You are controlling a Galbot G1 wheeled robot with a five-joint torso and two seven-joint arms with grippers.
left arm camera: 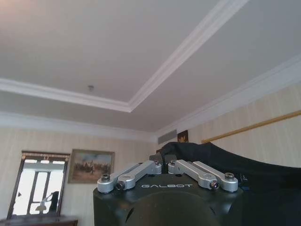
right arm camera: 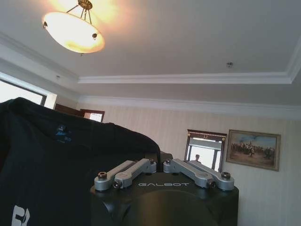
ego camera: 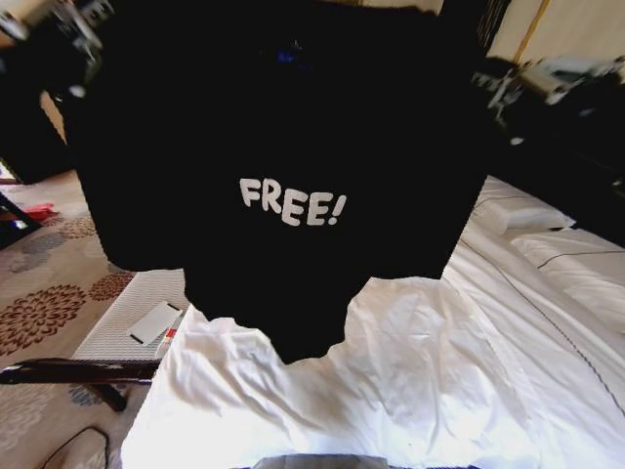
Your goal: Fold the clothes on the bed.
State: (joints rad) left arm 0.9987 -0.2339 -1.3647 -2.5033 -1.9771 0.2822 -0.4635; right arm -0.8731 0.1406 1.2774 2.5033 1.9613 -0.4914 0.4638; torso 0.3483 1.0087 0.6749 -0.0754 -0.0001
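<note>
Below both raised grippers lie the white bed (ego camera: 420, 381), a patterned carpet (ego camera: 44, 303) and a pale bench (ego camera: 122, 318), while the black T-shirt (ego camera: 293, 147) hangs stretched between them, the left gripper (left arm camera: 164, 162) and right gripper (right arm camera: 159, 157) each pinching a shoulder.

head: looks down, close behind hanging black cotton T-shirt (ego camera: 283, 147) | wrists: face ceiling | shared: T-shirt, framed painting (left arm camera: 91, 165)
</note>
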